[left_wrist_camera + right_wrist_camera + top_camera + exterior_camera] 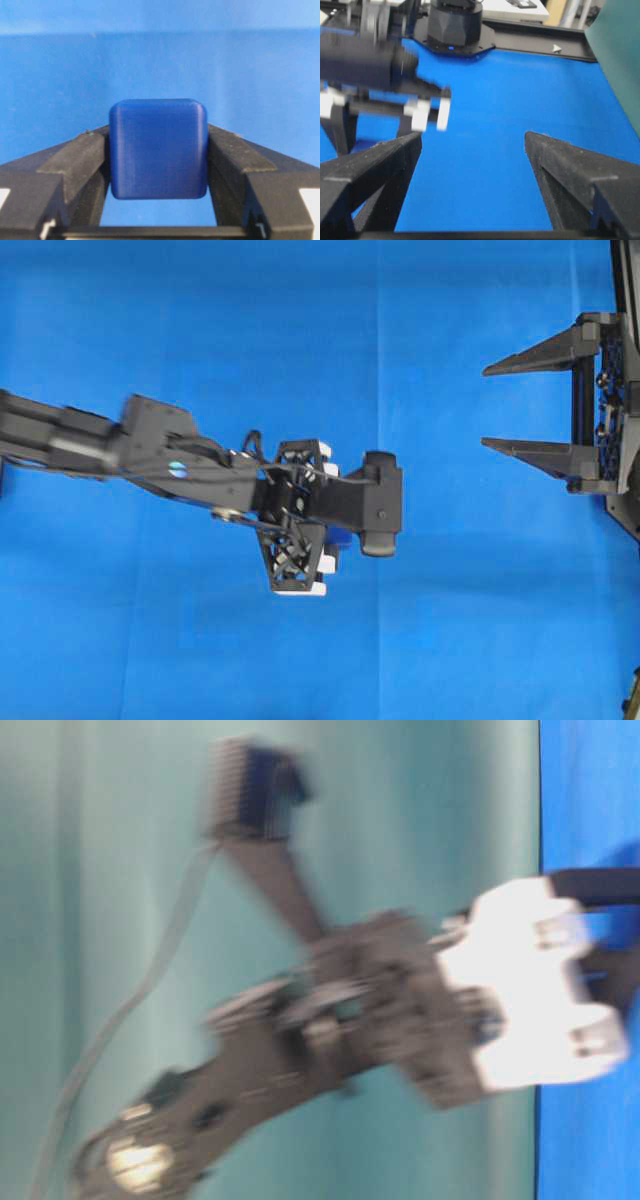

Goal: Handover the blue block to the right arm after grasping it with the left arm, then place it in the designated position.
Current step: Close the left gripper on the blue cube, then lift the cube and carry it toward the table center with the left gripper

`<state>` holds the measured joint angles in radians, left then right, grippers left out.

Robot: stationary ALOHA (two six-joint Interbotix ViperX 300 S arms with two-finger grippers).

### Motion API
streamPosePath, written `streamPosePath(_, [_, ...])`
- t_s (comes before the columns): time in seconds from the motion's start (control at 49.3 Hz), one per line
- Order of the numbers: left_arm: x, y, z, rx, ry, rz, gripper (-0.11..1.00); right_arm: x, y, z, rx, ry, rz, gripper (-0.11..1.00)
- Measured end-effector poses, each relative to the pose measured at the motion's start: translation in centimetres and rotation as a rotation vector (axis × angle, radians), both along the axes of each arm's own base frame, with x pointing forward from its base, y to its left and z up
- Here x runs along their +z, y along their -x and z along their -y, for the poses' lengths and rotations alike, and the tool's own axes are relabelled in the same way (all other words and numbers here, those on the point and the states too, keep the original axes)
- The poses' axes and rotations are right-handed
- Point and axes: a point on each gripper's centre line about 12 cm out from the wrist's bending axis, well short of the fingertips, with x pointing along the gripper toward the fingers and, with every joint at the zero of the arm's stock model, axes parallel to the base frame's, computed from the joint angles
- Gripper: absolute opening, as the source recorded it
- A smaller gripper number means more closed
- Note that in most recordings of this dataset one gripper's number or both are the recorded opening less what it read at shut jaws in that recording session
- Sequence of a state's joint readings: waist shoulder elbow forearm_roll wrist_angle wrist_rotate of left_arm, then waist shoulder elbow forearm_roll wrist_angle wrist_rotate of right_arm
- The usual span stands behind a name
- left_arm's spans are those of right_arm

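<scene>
Two black robot arms work over one bright blue cloth (300, 330) that covers the table.

Item one, nearest in the left wrist view: a small dark-blue cube with rounded edges, the blue block (158, 148). It sits between the two tapered black fingers (82, 160) of the left gripper (158, 165), each finger pressed flat against one side face, so the claw is pinching the block. The top face of the cube rises above the fingertips. Bare blue cloth fills the view beyond it.

Item two: the left arm (150, 455), black, with white plastic rail caps (325, 565), reaching in from the left edge of the overhead view toward the middle of the cloth. The block can only partly be seen from above, as the wrist and camera housing (378, 505) cover the rest. The table-level view shows this arm only as a blur, white caps (540, 990) toward the blue cloth (590, 780).

Item three, farther right: the right arm's all-black gripper (505, 405), at the right edge of the overhead view, well apart from the left one. Its two long fingers (530, 355) are spread wide and point left, with only cloth between them. Its own wrist view shows the same wide gap (472, 150), with the blurred left arm (370, 65) beyond.
</scene>
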<state>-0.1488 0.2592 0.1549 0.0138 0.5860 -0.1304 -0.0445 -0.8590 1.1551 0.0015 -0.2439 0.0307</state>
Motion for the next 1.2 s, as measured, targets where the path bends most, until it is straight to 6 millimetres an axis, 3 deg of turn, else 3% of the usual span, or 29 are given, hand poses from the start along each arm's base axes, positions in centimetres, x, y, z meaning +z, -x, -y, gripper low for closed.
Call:
streamPosePath(0.203, [5.5,1.2,-0.3,0.0,0.01,0.096,0.48,0.0,0.0,0.0,0.0,0.0,0.0,0.97])
streamPosePath(0.629, [10.7,3.1,-1.1,0.013,0.013,0.142,0.48,0.1,0.0,0.0,0.0,0.0,0.002,0.97])
streamPosePath(1.197, [11.4,3.4,-1.3,0.014,0.013,0.156,0.48,0.0,0.0,0.0,0.002,0.0,0.0,0.97])
